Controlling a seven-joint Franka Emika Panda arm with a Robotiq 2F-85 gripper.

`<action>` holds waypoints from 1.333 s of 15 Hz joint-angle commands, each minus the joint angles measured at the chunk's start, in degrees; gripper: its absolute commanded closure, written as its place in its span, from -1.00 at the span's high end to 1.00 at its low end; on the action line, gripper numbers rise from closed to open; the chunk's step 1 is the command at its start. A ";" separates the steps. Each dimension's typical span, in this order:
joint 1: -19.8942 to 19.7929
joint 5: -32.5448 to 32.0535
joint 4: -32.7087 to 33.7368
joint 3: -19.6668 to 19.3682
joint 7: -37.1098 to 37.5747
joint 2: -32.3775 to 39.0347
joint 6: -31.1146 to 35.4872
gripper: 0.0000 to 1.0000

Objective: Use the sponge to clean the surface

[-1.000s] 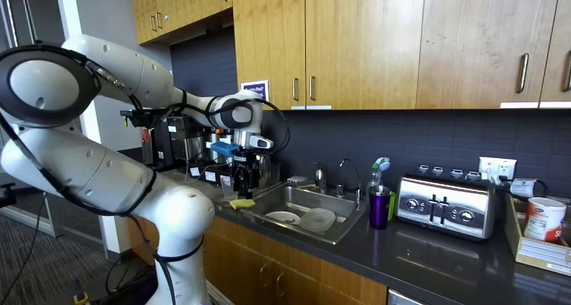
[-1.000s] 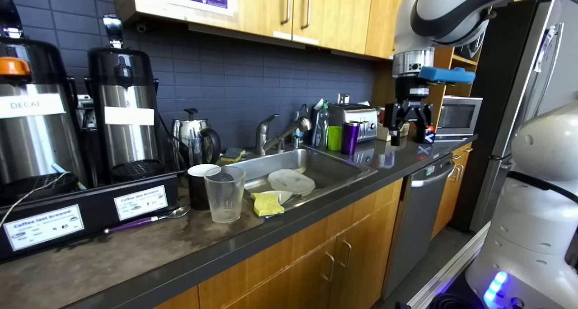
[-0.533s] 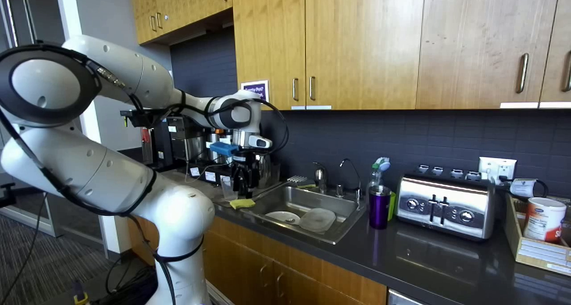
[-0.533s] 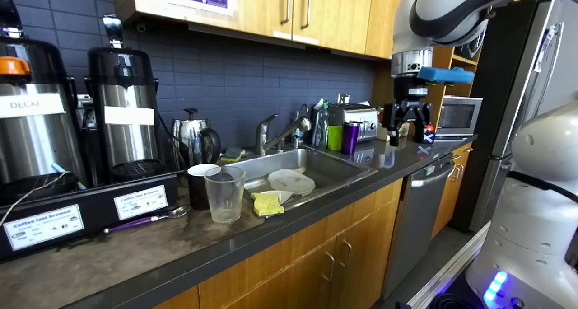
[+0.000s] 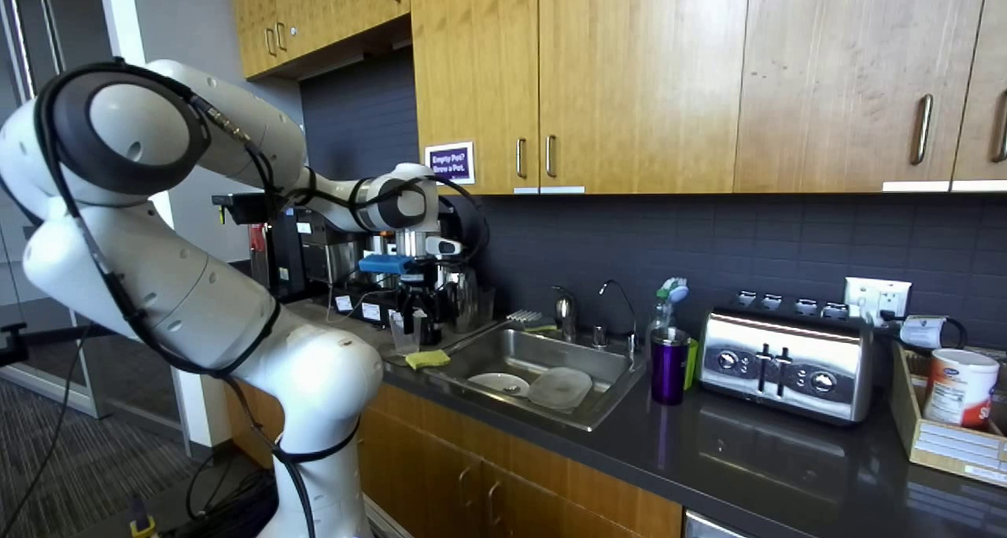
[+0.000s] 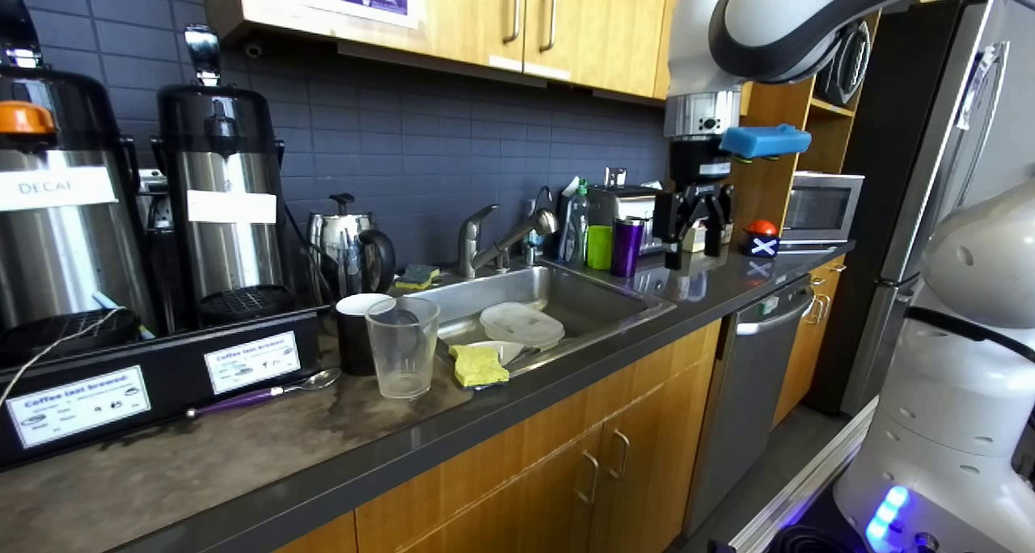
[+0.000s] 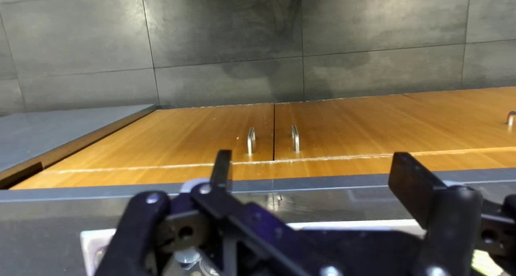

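Note:
A yellow-green sponge (image 5: 427,359) lies by the near left corner of the sink; an exterior view also shows this sponge (image 6: 479,365) from the coffee side. The surface is the dark countertop (image 5: 755,459), visible in the wrist view as a glossy countertop strip (image 7: 342,199). My gripper (image 6: 694,255) hangs pointing down in the air, apart from the sponge and higher up. In the wrist view the gripper (image 7: 312,159) is open, its fingers wide apart with nothing between them. A pale yellow-green patch (image 7: 485,264) shows past the right finger; I cannot tell what it is.
The sink (image 6: 655,304) holds a lid-like plastic piece. A clear cup (image 6: 402,351) and a dark mug (image 6: 353,339) stand beside the sponge. A second sponge (image 6: 416,276) lies behind, near the faucet (image 6: 477,250). A purple cup (image 5: 669,365) and toaster (image 5: 783,365) stand beyond the sink.
In the last half second the gripper has moved left in the second exterior view, with the arm's elbow shifting too. The gripper stays open and the sponge has not moved.

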 commanded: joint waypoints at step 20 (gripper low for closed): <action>8.27 -0.61 22.14 4.00 -8.08 38.11 28.14 1.00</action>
